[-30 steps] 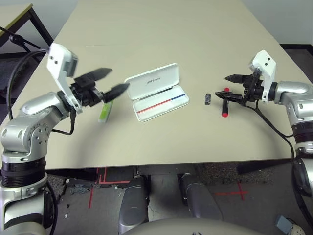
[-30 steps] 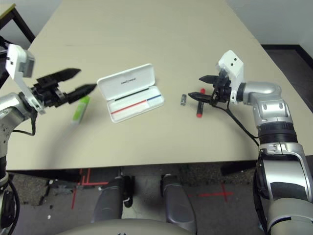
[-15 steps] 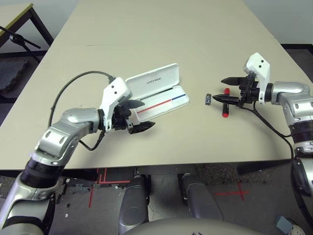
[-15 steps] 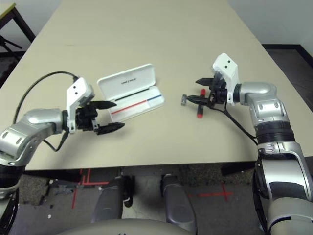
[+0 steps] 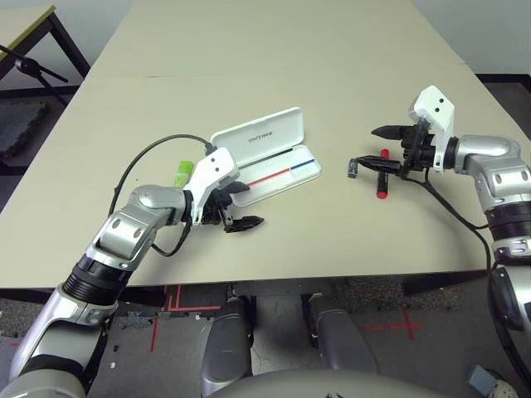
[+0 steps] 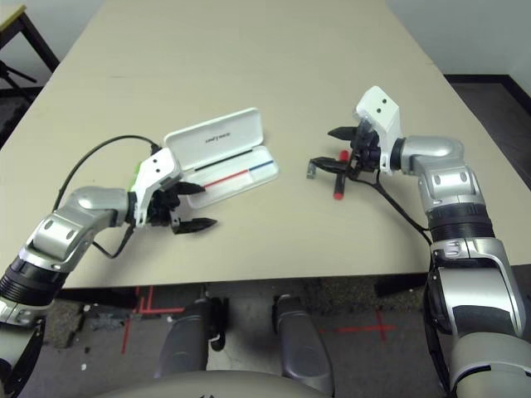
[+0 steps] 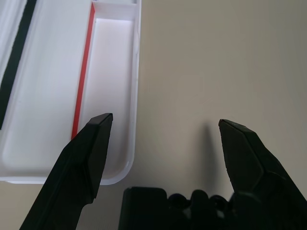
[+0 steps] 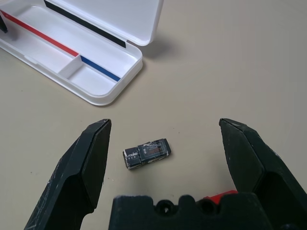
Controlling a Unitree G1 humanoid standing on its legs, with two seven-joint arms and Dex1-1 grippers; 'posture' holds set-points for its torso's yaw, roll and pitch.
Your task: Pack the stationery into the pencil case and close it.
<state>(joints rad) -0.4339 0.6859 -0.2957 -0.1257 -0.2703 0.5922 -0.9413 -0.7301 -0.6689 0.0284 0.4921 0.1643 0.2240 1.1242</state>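
While both tools gape, the dark block (image 8: 147, 153) lies seemingly untouched.

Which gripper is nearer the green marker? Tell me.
Left. The left gripper is just in front of the green marker; the right gripper is far across the table.
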